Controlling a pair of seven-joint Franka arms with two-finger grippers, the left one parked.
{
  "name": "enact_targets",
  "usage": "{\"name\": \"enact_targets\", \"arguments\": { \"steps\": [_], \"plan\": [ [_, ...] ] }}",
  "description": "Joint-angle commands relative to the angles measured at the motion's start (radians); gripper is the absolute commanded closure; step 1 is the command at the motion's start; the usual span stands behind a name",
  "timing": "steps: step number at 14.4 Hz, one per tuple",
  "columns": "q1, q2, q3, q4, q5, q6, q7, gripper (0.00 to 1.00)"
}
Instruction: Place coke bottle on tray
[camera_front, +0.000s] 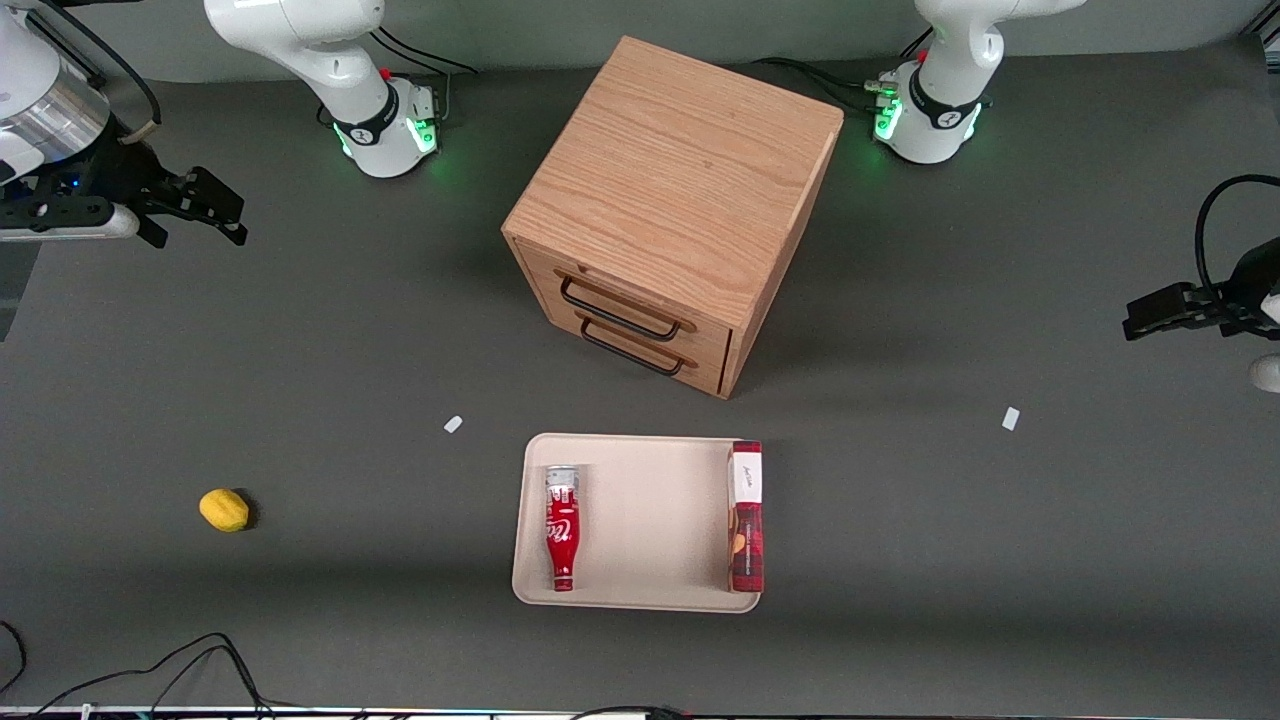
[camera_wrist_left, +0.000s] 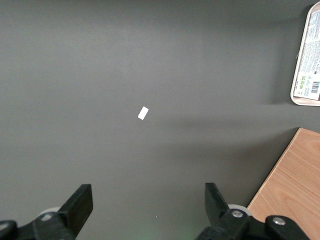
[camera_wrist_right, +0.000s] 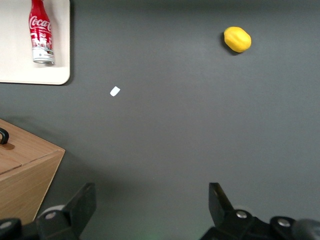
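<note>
The coke bottle (camera_front: 562, 527) lies on its side on the beige tray (camera_front: 640, 520), its red cap toward the front camera and its silvery base toward the drawer cabinet. It also shows in the right wrist view (camera_wrist_right: 40, 31) on the tray (camera_wrist_right: 20, 60). My right gripper (camera_front: 205, 212) hangs high above the table at the working arm's end, far from the tray. It is open and empty (camera_wrist_right: 150, 200), over bare grey table.
A red rectangular box (camera_front: 746, 516) lies on the tray's edge toward the parked arm. A wooden two-drawer cabinet (camera_front: 670, 210) stands farther from the camera than the tray. A yellow lemon (camera_front: 224, 510) lies toward the working arm's end. Two white tape marks (camera_front: 453, 424) (camera_front: 1010, 418) are on the table.
</note>
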Motion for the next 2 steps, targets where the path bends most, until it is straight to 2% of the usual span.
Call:
{"name": "enact_targets", "arguments": {
  "steps": [1, 2],
  "plan": [
    [-0.001, 0.034, 0.002, 0.044, -0.023, -0.033, 0.036, 0.00],
    [-0.001, 0.036, 0.003, 0.044, -0.023, -0.033, 0.045, 0.00]
  ]
}}
